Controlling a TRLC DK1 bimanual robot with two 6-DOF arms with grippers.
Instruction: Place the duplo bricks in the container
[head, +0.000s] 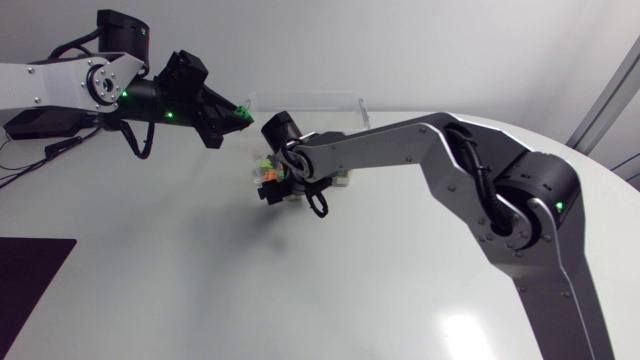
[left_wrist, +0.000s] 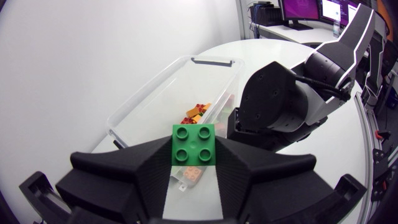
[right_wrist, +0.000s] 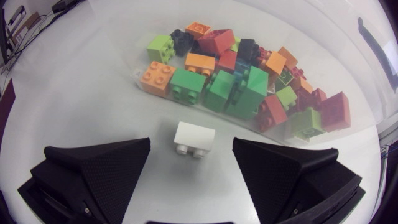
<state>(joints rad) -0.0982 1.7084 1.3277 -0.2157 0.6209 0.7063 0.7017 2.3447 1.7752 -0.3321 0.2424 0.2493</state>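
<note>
Left gripper (left_wrist: 194, 155), clamped on a green four-stud plastic brick (left_wrist: 194, 144), hung over the clear plastic container (left_wrist: 146, 93), apparently for release. Right gripper (right_wrist: 192, 155), spread, straddled a white brick (right_wrist: 194, 137) beside it.

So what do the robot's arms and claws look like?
The left arm and right arm have silver-grey links with rounded black joints, tiny green lights and black cables running along them. The left gripper and right gripper are matte black, each with two broad wedge-shaped fingers that look finely textured.
</note>
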